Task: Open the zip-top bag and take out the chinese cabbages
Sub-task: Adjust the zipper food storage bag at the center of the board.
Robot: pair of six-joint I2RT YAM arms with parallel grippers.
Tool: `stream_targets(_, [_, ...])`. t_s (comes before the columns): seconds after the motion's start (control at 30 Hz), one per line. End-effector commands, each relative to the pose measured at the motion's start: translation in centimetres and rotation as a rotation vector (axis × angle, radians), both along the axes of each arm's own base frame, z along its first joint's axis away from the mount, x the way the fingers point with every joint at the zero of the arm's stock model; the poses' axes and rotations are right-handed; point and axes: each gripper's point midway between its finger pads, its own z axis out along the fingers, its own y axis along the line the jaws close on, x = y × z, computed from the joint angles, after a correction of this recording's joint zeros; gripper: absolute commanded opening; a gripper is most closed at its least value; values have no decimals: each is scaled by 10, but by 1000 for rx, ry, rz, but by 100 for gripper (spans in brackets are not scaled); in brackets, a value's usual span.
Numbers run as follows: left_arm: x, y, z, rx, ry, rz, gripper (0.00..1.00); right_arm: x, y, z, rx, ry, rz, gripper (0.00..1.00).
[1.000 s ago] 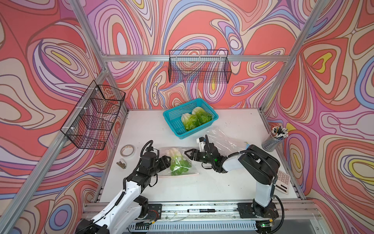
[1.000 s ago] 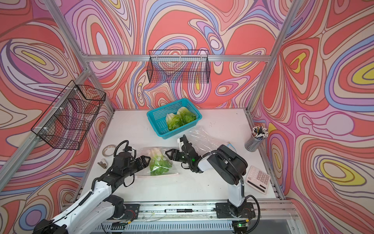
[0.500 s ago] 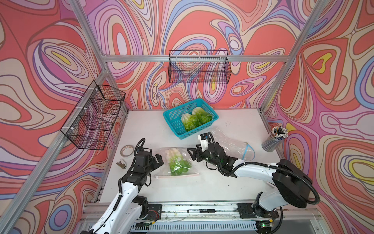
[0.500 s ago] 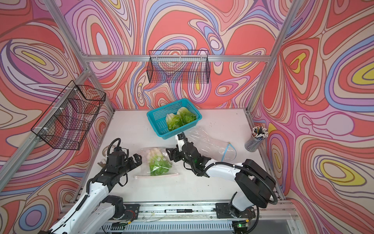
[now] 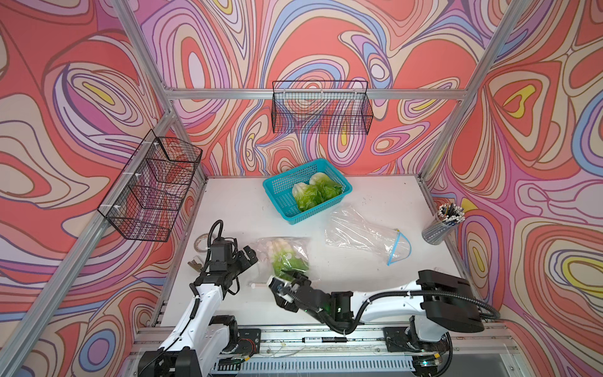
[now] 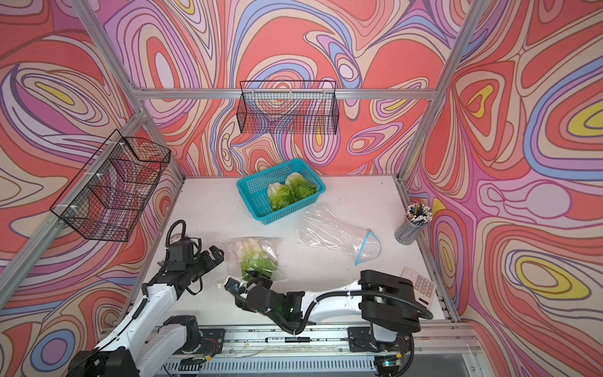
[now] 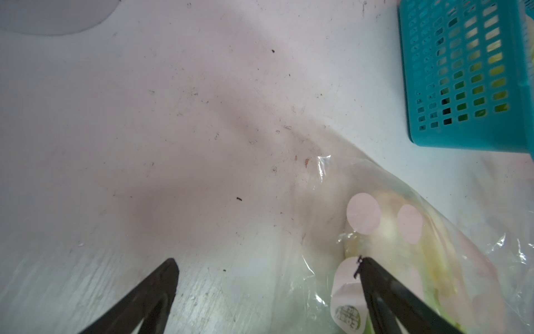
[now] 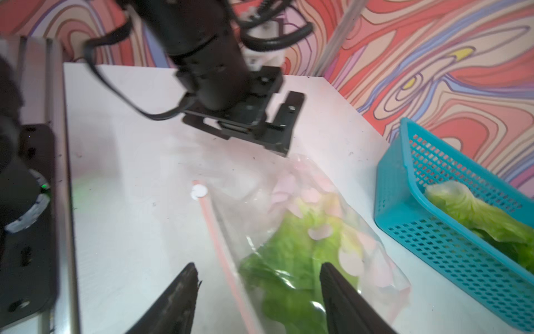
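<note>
The zip-top bag (image 5: 287, 253) (image 6: 257, 253), clear with pink dots and a pink zip strip (image 8: 208, 214), lies flat near the table's front. One of the chinese cabbages (image 8: 294, 254) shows inside it. My left gripper (image 5: 249, 256) (image 7: 267, 263) stands open at the bag's left edge, one fingertip (image 7: 364, 266) over the plastic. My right gripper (image 5: 287, 280) (image 8: 258, 269) is open at the bag's near end, its jaws either side of the zip strip and the green leaves. Two more cabbages (image 5: 310, 194) lie in the teal basket (image 5: 280, 202).
An empty clear bag with a blue zip (image 5: 365, 235) lies right of the basket. A pencil cup (image 5: 443, 225) stands at the right edge, a calculator (image 6: 421, 289) near the front right, a tape roll (image 5: 199, 243) at the left. Wire baskets (image 5: 321, 111) hang on the walls.
My right gripper has swung from the bag's right side round to its near end, by the zip strip. My left gripper has opened wider beside the bag.
</note>
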Motion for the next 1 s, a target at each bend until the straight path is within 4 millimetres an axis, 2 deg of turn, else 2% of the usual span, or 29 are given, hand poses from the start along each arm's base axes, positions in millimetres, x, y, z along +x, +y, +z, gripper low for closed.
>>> stream_targets(0.0, [5, -1, 1, -29, -28, -1, 100, -15, 17, -16, -142, -140, 51, 62])
stream_targets(0.1, [5, 2, -2, -61, -25, 24, 100, -28, 36, -32, -190, -167, 84, 55])
stream_targets(0.33, [6, 4, -6, -109, -28, 46, 100, -18, 55, -51, -283, -281, 68, 51])
stream_targets(0.5, [5, 4, -7, -119, -28, 47, 100, -8, 61, -63, -348, -375, 45, 49])
stream_targets(0.63, [4, 4, -9, -126, -25, 44, 100, -1, 62, -63, -352, -389, 28, 49])
stream_targets(0.87, [5, 2, -9, -152, -37, 45, 100, 23, 65, -79, -427, -438, -3, 48])
stream_targets(0.97, [5, 0, -10, -159, -32, 36, 100, 26, 68, -81, -437, -452, -5, 46])
